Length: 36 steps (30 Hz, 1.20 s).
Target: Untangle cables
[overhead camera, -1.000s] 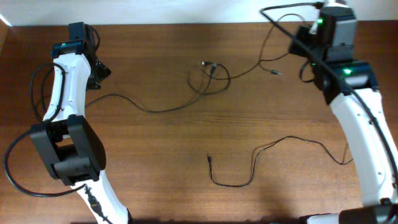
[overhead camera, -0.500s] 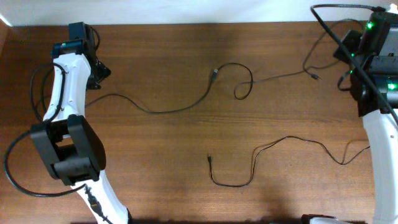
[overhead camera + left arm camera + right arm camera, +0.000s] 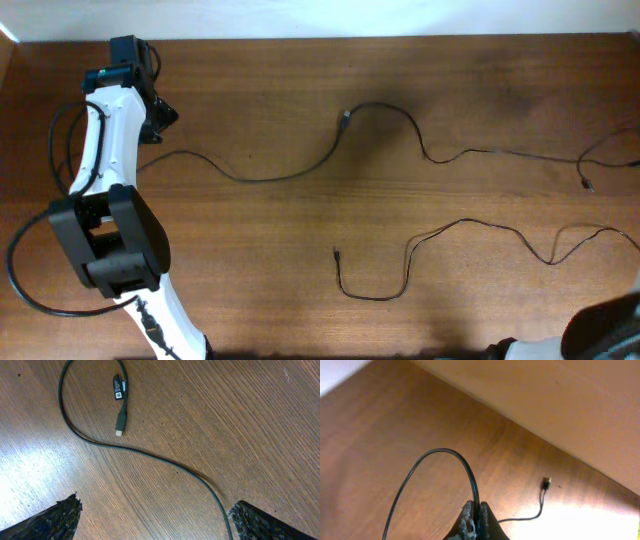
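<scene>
- Far left: the left tool [image 3: 155, 524] hasn't budged. Its jaws are spread wide and grip nothing, hovering over a plug [image 3: 120, 424] and a curl of cord on the counter [image 3: 250, 270].
- Mid-counter, here's the news: the snarl of loops that sat there a second ago is gone! The upper cable [image 3: 260, 177] now sags away from the left side, rises to a small hump in the middle, then ripples off towards the right edge where a cord end with a plug crosses it.
- Whether that line is one cord or two meeting at the hump, I cannot tell.
- Below it, the lower cable [image 3: 470, 221] lies where it lay before, well apart, in its own open squiggle.
- Far right: the right tool [image 3: 474, 522] has swung out of the overhead view. Its wrist camera shows it clamped shut on a cord arching up from its tips, by the look of it the upper cable's right end.
- My read: that long pull did most of the untangling, and what's next is letting go and laying the end down.
</scene>
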Tool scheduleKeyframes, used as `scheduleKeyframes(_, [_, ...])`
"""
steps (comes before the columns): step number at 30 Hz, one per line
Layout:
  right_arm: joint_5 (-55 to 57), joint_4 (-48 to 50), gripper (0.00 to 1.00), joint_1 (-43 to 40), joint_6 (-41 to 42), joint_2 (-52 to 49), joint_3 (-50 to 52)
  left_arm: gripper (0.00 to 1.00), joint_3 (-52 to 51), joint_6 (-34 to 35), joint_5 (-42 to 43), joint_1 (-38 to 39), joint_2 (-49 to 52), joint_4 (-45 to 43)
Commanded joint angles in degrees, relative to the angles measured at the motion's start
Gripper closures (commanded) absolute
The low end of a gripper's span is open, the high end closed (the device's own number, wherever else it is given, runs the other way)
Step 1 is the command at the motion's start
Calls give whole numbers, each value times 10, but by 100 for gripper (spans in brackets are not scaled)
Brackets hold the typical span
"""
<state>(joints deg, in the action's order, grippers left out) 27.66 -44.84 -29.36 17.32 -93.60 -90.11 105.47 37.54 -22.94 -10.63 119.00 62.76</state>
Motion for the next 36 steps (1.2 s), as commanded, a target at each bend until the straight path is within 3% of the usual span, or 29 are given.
scheduleKeyframes(1, [-29, -2, 96, -31, -32, -37, -1, 1, -2, 6, -2, 0, -14, 0])
scheduleKeyframes(3, [-168, -3, 96, -52, -81, -62, -1, 1, -2, 6, -2, 0, -14, 0])
scheduleKeyframes(6, [-287, -13, 96, -72, -83, -71, -1, 1, -2, 6, -2, 0, -14, 0])
scheduleKeyframes(11, [-322, -20, 96, -78, -85, -71, -1, 1, -2, 6, -2, 0, -14, 0])
scheduleKeyframes(14, [-430, -5, 96, -78, -204, -71, -1, 1, -2, 6, -2, 0, -14, 0])
scheduleKeyframes(16, [-451, 10, 96, -78, -203, -71, -1, 1, -2, 6, -2, 0, -14, 0])
scheduleKeyframes(18, [-321, 5, 96, -82, 54, -71, -1, 1, -2, 6, -2, 0, -14, 1])
scheduleKeyframes(21, [-278, -37, 96, -82, 160, -71, -1, 1, -2, 6, -2, 0, -14, 0])
scheduleKeyframes(25, [-204, -93, 96, -87, 210, -72, -1, 1, -2, 6, -2, 0, -14, 0])
scheduleKeyframes(26, [-203, -97, 90, -89, 188, -72, -1, 1, -2, 6, -2, 0, -14, 0])
scheduleKeyframes(27, [-203, -99, 72, -89, 163, -72, -1, 1, -2, 6, -2, 0, -14, 0])
scheduleKeyframes(28, [-203, -103, 40, -89, 142, -72, -1, 1, -2, 6, -2, 0, -14, 0])
scheduleKeyframes(29, [-203, -108, 16, -89, 115, -72, -1, 1, -2, 6, -2, 0, -14, 0])
scheduleKeyframes(31, [-178, -123, 0, -89, 99, -72, -1, 1, -2, 6, -2, 0, -14, 0])
scheduleKeyframes(34, [-203, -112, 1, -89, 87, -72, -1, 1, -2, 6, -2, 0, -14, 0])
scheduleKeyframes(36, [-323, -90, 1, -88, -9, -72, 0, 1, -2, 6, -2, 0, -14, 0])
